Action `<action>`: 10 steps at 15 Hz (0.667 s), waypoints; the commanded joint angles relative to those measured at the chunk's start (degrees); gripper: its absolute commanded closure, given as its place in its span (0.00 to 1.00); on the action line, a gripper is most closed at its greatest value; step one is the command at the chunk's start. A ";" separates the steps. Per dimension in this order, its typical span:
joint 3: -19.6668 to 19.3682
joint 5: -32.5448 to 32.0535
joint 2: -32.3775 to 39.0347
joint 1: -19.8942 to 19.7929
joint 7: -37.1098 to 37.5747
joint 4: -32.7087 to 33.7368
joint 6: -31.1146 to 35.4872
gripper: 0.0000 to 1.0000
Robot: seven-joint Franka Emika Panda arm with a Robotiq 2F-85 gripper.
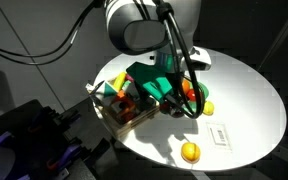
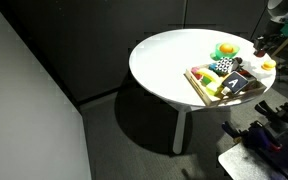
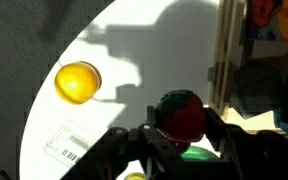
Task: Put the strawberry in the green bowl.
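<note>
In the wrist view my gripper [image 3: 182,125] is shut on the strawberry [image 3: 181,110], a red roundish fruit with a green top, and holds it above the table. A patch of bright green [image 3: 195,152] shows just below the jaws; it looks like part of the green bowl. In an exterior view the green bowl [image 2: 225,49] stands behind the wooden tray with something yellow in it, and my gripper [image 2: 261,45] hangs beside it. In an exterior view my gripper [image 1: 189,96] holds the red fruit [image 1: 191,93] next to the tray; the arm hides much of the bowl.
The wooden tray of toys [image 1: 116,108] [image 2: 198,80] lies on the round white table [image 1: 249,105]. Yellow lemons lie on the table [image 1: 189,151] [image 1: 207,107] [image 3: 77,82]. A white label [image 1: 220,133] [image 3: 68,146] lies flat near the edge.
</note>
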 commanded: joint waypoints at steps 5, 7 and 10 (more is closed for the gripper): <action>1.58 4.34 2.64 -0.90 0.72 7.39 -0.52 0.75; 1.71 4.81 4.14 -1.04 0.69 9.20 0.71 0.75; 2.16 5.41 7.11 -1.46 0.95 12.51 1.60 0.75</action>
